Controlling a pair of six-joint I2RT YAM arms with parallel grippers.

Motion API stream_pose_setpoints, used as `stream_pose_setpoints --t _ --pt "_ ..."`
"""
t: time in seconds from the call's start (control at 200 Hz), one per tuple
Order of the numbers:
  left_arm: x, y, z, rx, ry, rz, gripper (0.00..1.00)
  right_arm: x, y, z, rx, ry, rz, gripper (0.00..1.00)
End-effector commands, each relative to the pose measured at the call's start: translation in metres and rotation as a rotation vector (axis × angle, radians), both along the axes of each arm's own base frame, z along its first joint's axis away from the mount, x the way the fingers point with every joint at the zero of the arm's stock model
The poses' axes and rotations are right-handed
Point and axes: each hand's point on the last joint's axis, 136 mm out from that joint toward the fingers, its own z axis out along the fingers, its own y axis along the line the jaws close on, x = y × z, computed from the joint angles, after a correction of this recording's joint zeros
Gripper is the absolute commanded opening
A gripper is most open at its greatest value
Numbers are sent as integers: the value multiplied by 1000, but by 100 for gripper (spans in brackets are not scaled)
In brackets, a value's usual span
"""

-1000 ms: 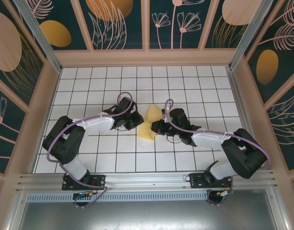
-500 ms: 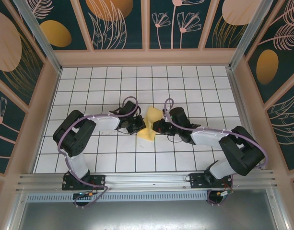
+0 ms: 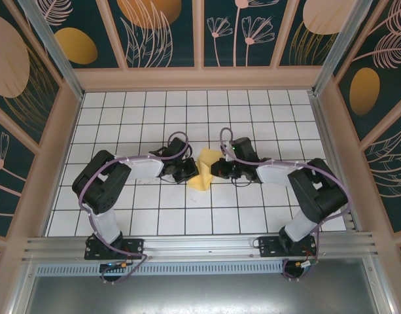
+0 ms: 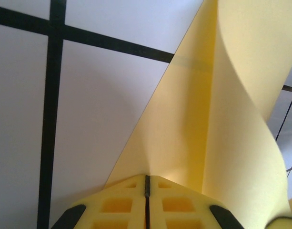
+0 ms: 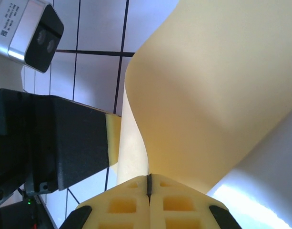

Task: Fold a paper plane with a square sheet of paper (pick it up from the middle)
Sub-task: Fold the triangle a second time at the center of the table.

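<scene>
Thin pale-yellow sheet of paper (image 3: 203,180): mid-surface, between the two arms, bowed upward. From above both grippers cover its side edges and the creases are indistinct. The wrist views cut off its far corners.
Left gripper (image 4: 146,183): jaws clenched on one edge of the sheet.
Right gripper (image 5: 149,183): jaws clenched on the opposite edge, with the left gripper's black body just beside the curl.
White gridded surface (image 3: 135,124): black lines.
Teal floral wall panels (image 3: 161,33): wooden frame.
</scene>
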Motion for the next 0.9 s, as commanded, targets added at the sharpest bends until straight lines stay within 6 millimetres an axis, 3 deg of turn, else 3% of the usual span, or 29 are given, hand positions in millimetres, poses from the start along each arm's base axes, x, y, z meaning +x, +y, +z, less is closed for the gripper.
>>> stream_pose_setpoints --t 0.0,0.45,0.891 --pt "-4 9 -17 76 22 -7 10 -2 1 -7 -39 4 72 4" --pt "-3 8 -13 74 8 -16 11 6 -4 -27 -134 14 77 6" --pt "-3 9 -14 75 9 -17 11 11 -5 -33 -161 11 77 6"
